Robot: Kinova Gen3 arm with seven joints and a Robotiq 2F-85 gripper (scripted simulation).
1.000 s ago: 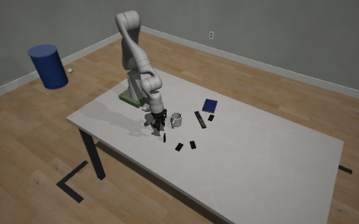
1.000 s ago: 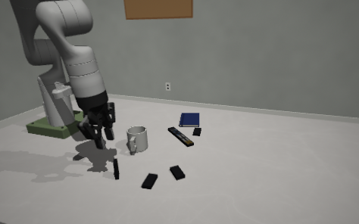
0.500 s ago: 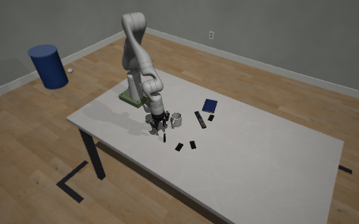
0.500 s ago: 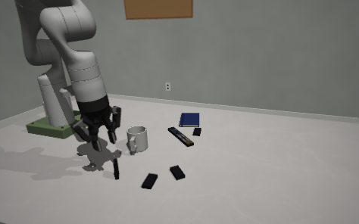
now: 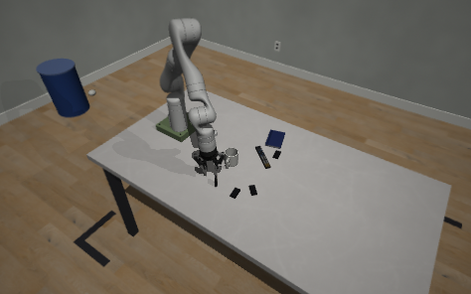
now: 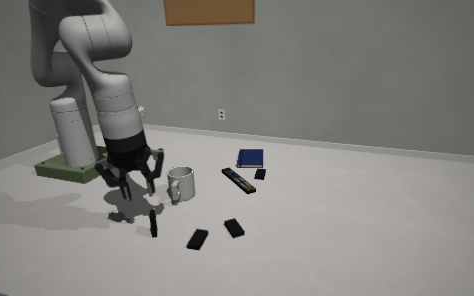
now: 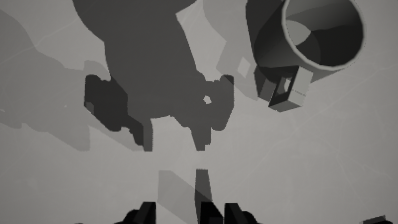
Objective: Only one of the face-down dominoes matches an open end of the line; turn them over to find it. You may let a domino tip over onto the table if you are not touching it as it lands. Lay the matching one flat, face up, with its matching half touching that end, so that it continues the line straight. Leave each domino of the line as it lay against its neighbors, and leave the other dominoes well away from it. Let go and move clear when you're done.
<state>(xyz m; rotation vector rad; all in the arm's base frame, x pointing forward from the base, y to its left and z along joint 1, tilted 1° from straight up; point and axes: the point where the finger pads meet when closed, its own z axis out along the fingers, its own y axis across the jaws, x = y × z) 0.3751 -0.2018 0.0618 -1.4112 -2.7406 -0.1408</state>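
My gripper (image 5: 209, 170) (image 6: 138, 192) (image 7: 186, 219) is partly open and holds nothing; it hangs just above the table, left of the white mug (image 5: 232, 157) (image 6: 181, 183) (image 7: 320, 35). A black domino (image 5: 216, 181) (image 6: 153, 223) (image 7: 202, 192) stands on its edge on the table, below and in front of the fingertips and apart from them. Two more black dominoes lie flat to its right, one (image 5: 235, 193) (image 6: 197, 239) nearer and one (image 5: 252, 190) (image 6: 234, 228) farther. The line of face-up dominoes (image 5: 262, 157) (image 6: 238, 180) lies right of the mug, with another black domino (image 5: 276, 154) (image 6: 260, 174) beside its far end.
A blue book (image 5: 275, 138) (image 6: 250, 158) lies behind the line. The arm's green base plate (image 5: 169, 130) (image 6: 64, 169) stands at the table's back left. A blue bin (image 5: 64, 87) stands on the floor, off the table.
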